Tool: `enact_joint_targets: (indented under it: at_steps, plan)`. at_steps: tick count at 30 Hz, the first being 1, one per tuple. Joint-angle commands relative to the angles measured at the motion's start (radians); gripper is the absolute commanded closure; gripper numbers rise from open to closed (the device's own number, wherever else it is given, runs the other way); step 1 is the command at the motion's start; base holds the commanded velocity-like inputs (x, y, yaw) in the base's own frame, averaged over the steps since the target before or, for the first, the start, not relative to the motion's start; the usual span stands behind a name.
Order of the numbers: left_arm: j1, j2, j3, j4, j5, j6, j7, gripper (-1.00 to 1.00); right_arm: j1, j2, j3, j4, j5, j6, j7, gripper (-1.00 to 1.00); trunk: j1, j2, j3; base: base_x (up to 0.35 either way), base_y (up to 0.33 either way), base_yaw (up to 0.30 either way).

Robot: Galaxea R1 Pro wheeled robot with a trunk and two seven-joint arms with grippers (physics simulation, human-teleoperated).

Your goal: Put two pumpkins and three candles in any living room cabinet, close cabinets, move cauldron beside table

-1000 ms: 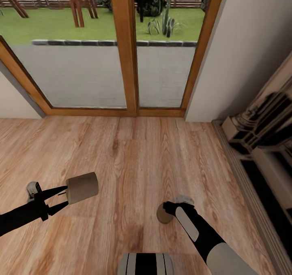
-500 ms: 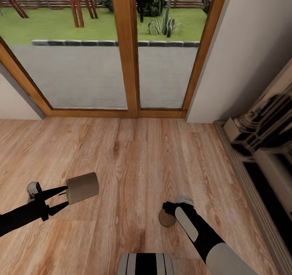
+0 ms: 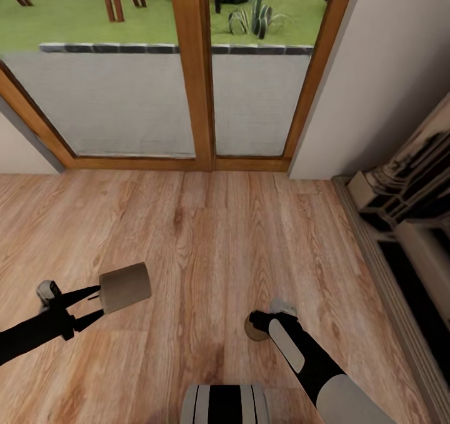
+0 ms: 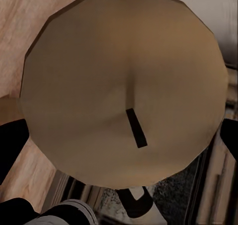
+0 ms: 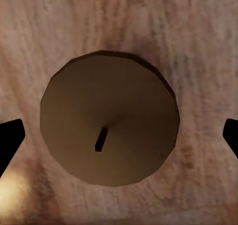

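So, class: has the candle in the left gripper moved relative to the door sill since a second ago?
Yes, slightly. The candle, clamped in the left gripper, now sits further from the door sill, so it has drawn back from the door.

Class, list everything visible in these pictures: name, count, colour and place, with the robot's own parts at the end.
Candles: two, grey-brown; one held sideways in the left gripper, one on the floor under the right gripper.
Floor: one, light-brown wood planks.
Glass doors: two panes, orange-brown wood frame, ahead; grass outside.
Wall: pale grey, right of the doors.
Fireplace surround: one, beige, far right.
Left gripper: black fingers, shut on a candle.
Right gripper: black, fingers spread either side of the floor candle.
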Motion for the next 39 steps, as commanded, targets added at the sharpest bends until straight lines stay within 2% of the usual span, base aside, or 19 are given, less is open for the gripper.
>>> enact_joint_targets:
  at_steps: [1, 3, 6, 10, 23, 34, 39]
  plan:
    - [0.003, 0.0, 0.0, 0.0, -0.001, 0.0, -0.024, 1.0, 0.0, 0.0, 0.0, 0.0, 0.0, 0.0, 0.0, -1.0, 0.0, 0.0, 0.0, 0.0, 0.0, 0.0]
    - [0.006, 0.001, 0.0, 0.0, -0.002, 0.0, -0.057, 1.0, 0.0, 0.0, 0.003, 0.0, 0.0, 0.0, 0.004, -1.0, 0.0, 0.0, 0.0, 0.0, 0.0, 0.0]
    - [0.008, 0.001, -0.001, 0.0, -0.003, 0.0, -0.071, 1.0, 0.0, 0.0, 0.007, 0.0, 0.001, 0.0, 0.034, -1.0, 0.0, 0.0, 0.0, 0.0, 0.0, 0.0]
    - [0.008, 0.001, -0.002, 0.0, -0.012, 0.0, -0.074, 1.0, 0.0, -0.001, 0.007, 0.001, 0.002, -0.002, 0.068, -1.0, 0.0, 0.0, 0.0, 0.002, 0.0, 0.0]
    - [0.009, 0.0, -0.004, 0.0, -0.03, 0.0, -0.075, 1.0, -0.001, -0.001, 0.006, 0.033, 0.002, -0.03, 0.073, -1.0, 0.0, 0.0, 0.0, 0.013, 0.0, 0.0]
    - [0.008, -0.001, -0.004, 0.0, -0.032, 0.0, -0.075, 1.0, -0.002, -0.003, 0.002, 0.036, 0.0, -0.046, 0.074, -1.0, 0.005, -0.003, -0.043, 0.0, 0.0, 0.0]
    - [0.008, -0.001, -0.004, 0.0, -0.032, 0.0, -0.076, 1.0, -0.002, -0.002, 0.004, 0.037, 0.001, -0.053, 0.074, -1.0, 0.005, -0.003, -0.043, 0.0, 0.0, 0.0]
